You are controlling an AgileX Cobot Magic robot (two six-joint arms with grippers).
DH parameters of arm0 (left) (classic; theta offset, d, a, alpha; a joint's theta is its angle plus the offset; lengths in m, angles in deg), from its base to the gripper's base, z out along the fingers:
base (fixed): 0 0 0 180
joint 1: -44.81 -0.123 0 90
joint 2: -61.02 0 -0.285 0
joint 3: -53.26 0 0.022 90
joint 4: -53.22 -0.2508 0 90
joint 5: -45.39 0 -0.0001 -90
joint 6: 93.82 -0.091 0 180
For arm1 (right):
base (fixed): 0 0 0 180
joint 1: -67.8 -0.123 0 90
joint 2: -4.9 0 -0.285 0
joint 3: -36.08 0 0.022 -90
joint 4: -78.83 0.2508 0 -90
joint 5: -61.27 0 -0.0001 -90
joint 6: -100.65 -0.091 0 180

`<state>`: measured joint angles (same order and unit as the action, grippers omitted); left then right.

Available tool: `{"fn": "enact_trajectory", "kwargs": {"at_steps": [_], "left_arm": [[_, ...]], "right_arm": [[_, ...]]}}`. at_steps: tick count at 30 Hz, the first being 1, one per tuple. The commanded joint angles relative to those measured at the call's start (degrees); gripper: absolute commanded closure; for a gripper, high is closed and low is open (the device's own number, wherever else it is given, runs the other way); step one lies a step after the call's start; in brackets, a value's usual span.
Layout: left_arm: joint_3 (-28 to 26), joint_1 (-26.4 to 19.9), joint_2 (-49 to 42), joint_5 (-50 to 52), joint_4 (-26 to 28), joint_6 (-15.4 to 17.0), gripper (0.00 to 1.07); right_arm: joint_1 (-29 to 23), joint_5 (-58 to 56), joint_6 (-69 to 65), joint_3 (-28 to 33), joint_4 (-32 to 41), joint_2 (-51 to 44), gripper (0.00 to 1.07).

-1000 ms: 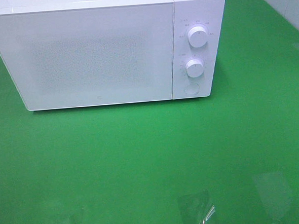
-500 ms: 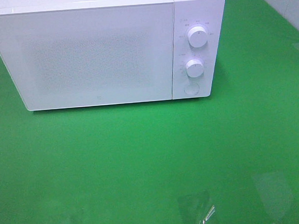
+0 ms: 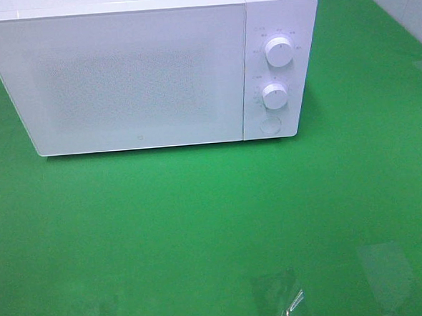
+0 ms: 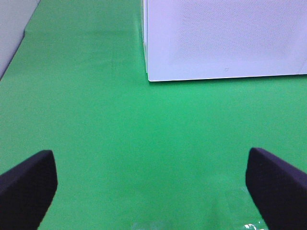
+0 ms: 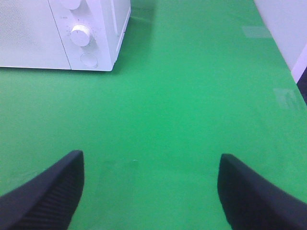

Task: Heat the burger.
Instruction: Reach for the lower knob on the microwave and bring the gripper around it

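**Microwave shut, burger out of sight**

Microwave (image 3: 134, 77) stood at the back of the green counter (image 3: 200, 216), white and boxy, with its door (image 3: 121, 99) closed flat against the front. The door panel was frosted and I could not see through it, so I could not tell what the cavity held. The burger showed in none of my three views, and I could not say where it was. On the control strip beside the door sat the upper knob (image 3: 280, 52), the lower knob (image 3: 274, 95) and, beneath them, a round button (image 3: 270, 126).

My left fingers (image 4: 26, 184) were spread wide apart over bare counter, facing the microwave's left front corner, with nothing between them. My right fingers (image 5: 45, 191) were also parted and gripped nothing, well short of the control strip.
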<state>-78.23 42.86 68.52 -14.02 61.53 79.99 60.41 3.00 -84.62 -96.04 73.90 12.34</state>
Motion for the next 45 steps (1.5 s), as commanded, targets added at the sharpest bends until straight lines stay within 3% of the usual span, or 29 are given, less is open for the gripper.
{"fn": "enact_trajectory", "kwargs": {"at_steps": [1, 8, 16, 36, 45], "left_arm": [[0.17, 0.0, -1.38, 0.57, 0.29, 0.06, 0.06], [0.17, 0.0, -1.38, 0.57, 0.29, 0.06, 0.06], [0.17, 0.0, -1.38, 0.57, 0.29, 0.06, 0.07], [0.17, 0.0, -1.38, 0.57, 0.29, 0.06, 0.07], [0.17, 0.0, -1.38, 0.57, 0.29, 0.06, 0.07]], "right_arm": [[-0.11, 1.43, 0.11, -0.23, -0.11, 1.03, 0.31], [-0.11, 4.81, 0.46, -2.52, -0.17, 7.05, 0.29], [-0.11, 16.5, 0.4, -2.12, -0.17, 19.08, 0.31], [-0.11, 36.27, 0.23, -2.12, -0.17, 34.09, 0.31], [-0.11, 49.56, -0.29, -2.12, 0.06, 46.18, 0.31]]}}
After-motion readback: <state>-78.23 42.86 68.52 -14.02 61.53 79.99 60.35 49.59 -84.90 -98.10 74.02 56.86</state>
